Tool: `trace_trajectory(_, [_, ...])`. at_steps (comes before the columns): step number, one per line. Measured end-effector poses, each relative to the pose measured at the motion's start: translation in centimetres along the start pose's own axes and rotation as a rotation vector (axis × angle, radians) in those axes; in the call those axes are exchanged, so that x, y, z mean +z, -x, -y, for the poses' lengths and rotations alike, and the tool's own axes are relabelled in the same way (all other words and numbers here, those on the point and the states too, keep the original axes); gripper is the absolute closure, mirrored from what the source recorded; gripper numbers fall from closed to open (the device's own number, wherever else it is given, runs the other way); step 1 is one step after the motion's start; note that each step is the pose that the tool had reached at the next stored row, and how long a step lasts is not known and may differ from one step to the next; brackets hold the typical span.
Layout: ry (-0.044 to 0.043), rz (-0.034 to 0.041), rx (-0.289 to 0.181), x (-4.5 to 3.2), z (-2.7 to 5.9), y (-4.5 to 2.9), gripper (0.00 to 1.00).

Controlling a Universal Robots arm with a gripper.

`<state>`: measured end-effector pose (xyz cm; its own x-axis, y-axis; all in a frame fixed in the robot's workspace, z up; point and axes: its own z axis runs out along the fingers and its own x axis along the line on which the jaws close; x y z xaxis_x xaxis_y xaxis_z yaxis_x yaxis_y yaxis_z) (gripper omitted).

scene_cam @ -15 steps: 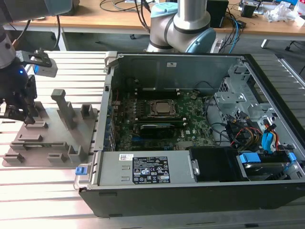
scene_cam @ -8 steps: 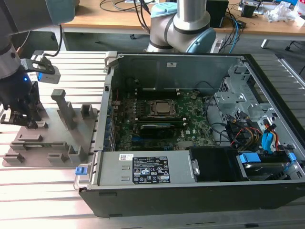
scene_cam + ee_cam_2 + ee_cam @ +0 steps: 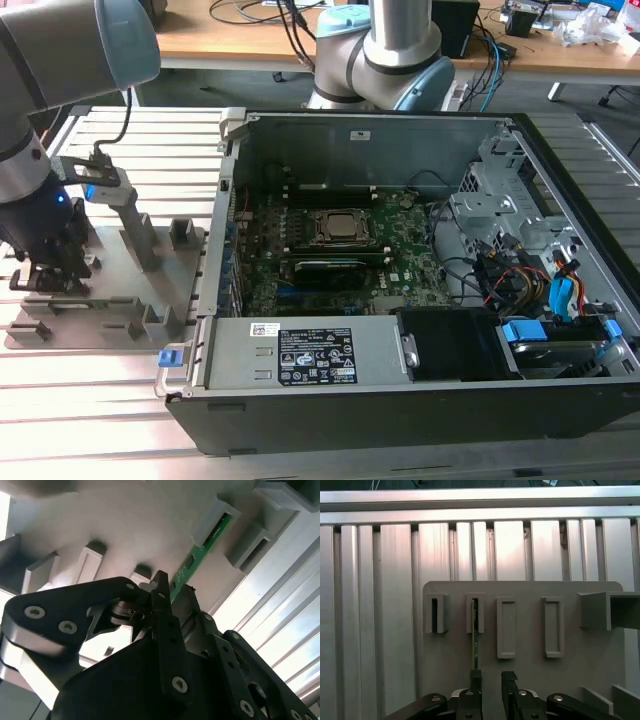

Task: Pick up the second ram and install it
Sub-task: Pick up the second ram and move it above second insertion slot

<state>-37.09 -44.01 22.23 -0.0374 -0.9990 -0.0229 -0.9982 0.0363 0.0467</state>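
Observation:
The second ram (image 3: 475, 630) is a slim green stick standing on edge in a slot of the grey holder plate (image 3: 530, 680). In the second wrist view the second ram (image 3: 200, 555) runs from a holder slot down to the fingertips. My gripper (image 3: 491, 678) hangs low over the holder, at the near end of the stick. Its two black fingers stand apart with a gap wider than the stick. One finger (image 3: 476, 680) lines up with the stick's end; whether it touches is unclear. In the exterior view my gripper (image 3: 48, 280) is down at the holder (image 3: 120, 300), left of the case.
The open computer case (image 3: 400, 400) lies at the exterior view's right, with the green motherboard (image 3: 400, 270) and processor socket (image 3: 338, 228) inside. A drive cage and cables (image 3: 520, 260) fill its right side. The holder has upright posts (image 3: 135, 225). The table is ribbed aluminium (image 3: 370, 605).

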Motion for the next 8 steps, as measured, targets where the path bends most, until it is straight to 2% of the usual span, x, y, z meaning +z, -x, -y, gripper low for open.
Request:
trace_trajectory(2, [0.0002, -0.0002, -0.003, 0.52, 0.05, -0.82, 0.7])
trace_trajectory(7, [0.0003, 0.0014, -0.006, 2.26, 0.14, -1.03, 0.7])
trace_trajectory(8, [0.0005, 0.002, -0.007, 2.41, 0.14, -1.04, 0.7])
